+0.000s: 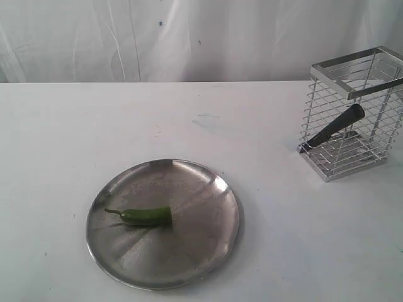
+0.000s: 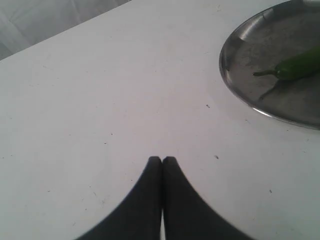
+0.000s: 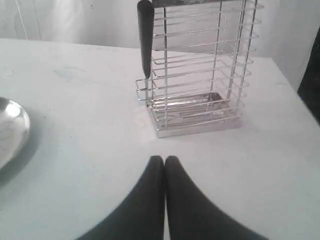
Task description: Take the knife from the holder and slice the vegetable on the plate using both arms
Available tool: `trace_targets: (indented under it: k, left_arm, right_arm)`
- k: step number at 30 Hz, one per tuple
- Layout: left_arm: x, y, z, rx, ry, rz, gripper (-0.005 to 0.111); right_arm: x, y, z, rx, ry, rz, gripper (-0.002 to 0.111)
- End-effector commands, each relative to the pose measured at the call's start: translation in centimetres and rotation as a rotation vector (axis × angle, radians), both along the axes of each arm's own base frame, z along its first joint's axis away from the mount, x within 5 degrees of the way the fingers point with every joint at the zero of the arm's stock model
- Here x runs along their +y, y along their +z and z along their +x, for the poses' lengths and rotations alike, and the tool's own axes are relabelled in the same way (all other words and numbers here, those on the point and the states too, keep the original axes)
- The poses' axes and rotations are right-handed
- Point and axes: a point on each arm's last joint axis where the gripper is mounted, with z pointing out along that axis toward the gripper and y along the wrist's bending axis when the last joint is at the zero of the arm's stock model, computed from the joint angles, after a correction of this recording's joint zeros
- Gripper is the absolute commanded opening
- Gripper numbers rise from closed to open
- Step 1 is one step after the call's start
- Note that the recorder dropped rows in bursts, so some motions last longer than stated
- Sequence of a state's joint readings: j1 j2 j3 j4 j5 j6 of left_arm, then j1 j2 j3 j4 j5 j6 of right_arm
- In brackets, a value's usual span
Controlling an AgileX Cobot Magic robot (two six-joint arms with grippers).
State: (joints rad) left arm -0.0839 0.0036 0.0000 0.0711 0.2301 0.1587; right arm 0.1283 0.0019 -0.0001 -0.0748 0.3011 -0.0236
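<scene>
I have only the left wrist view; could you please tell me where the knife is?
Observer: The knife sits in the holder, handle up, on the right of the exterior view.
Operator: Thank you. Is the right gripper on it?
Observer: No. The right gripper is shut and empty, short of the holder and not touching it.
Operator: My view crops the vegetable; is it all on the plate?
Observer: Yes. The vegetable lies wholly on the plate, cut end toward the middle.

Your left gripper (image 2: 161, 160) has its jaws pressed together, holding nothing; your right gripper (image 3: 164, 159) is likewise closed and empty.
</scene>
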Motion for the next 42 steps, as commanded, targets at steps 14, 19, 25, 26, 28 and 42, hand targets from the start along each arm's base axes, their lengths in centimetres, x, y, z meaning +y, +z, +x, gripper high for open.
trace_targets:
  k: [14,19,25,26,28,42]
  left_arm:
    - [0.0,0.1,0.0,-0.009,0.002,-0.006,0.000]
    - [0.0,0.1,0.0,-0.009,0.002,-0.006,0.000]
    - [0.0,0.1,0.0,-0.009,0.002,-0.006,0.000]
    - [0.0,0.1,0.0,-0.009,0.002,-0.006,0.000]
    - [0.0,0.1,0.0,-0.009,0.002,-0.006,0.000]
    - [0.0,0.1,0.0,-0.009,0.002,-0.006,0.000]
  right_arm:
    - [-1.2,5.5,-0.5,-0.476,0.006,1.315,0.000]
    - [-3.0,8.3,-2.7,-0.908,0.186,1.569,0.000]
    - [-4.1,16.7,-9.5,-1.393,0.710,1.688,0.000]
    - [-3.8,18.1,-10.3,-1.430,0.673,1.555,0.000]
    - [-2.4,21.4,-12.0,-1.454,0.533,1.114,0.000]
    - [-3.2,12.6,4.1,0.386,-0.244,-0.579,0.000]
